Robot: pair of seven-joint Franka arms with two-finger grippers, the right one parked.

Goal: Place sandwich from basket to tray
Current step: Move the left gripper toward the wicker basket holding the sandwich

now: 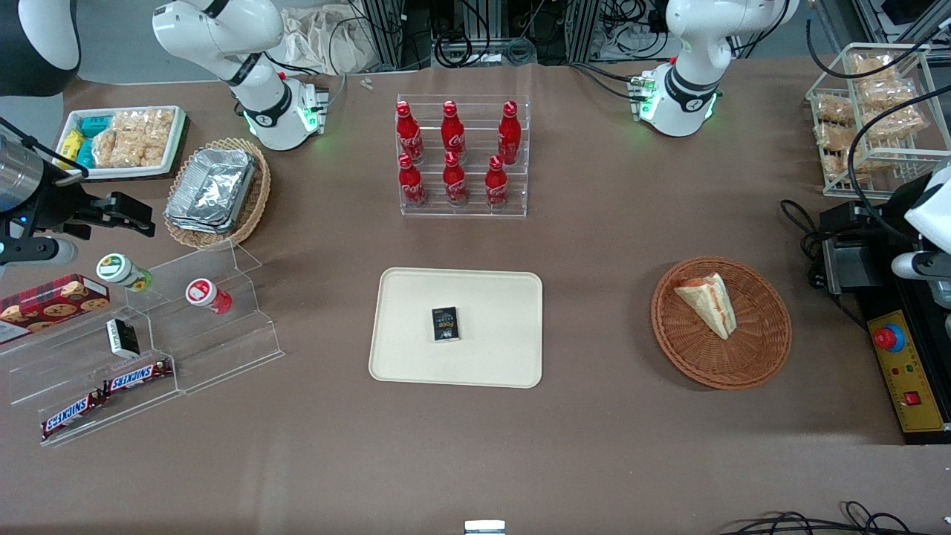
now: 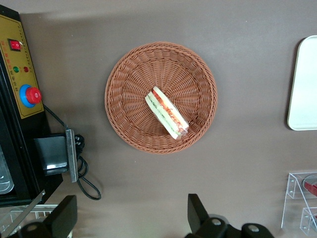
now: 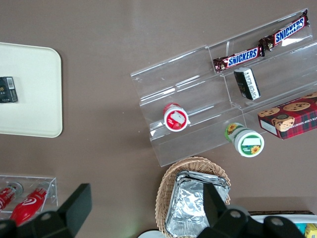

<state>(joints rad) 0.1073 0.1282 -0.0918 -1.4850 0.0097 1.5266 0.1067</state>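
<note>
A brown cloth covers the whole worktop [image 1: 594, 312], evenly lit with soft shadows. At 12 o'clock past its edge stand aluminium frame posts [image 1: 386, 30] amid tangled black cables [image 1: 475, 44], with a crumpled cream cloth [image 1: 319, 37] toward 11 o'clock.

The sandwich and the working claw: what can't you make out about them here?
- Gripper: open over the table beside the basket; the wrist view's edge cuts off all but its fingertips, and the front view's edge crops part of it.
- Sandwich: filling ingredients too small to name; underside hidden against the basket.
</note>
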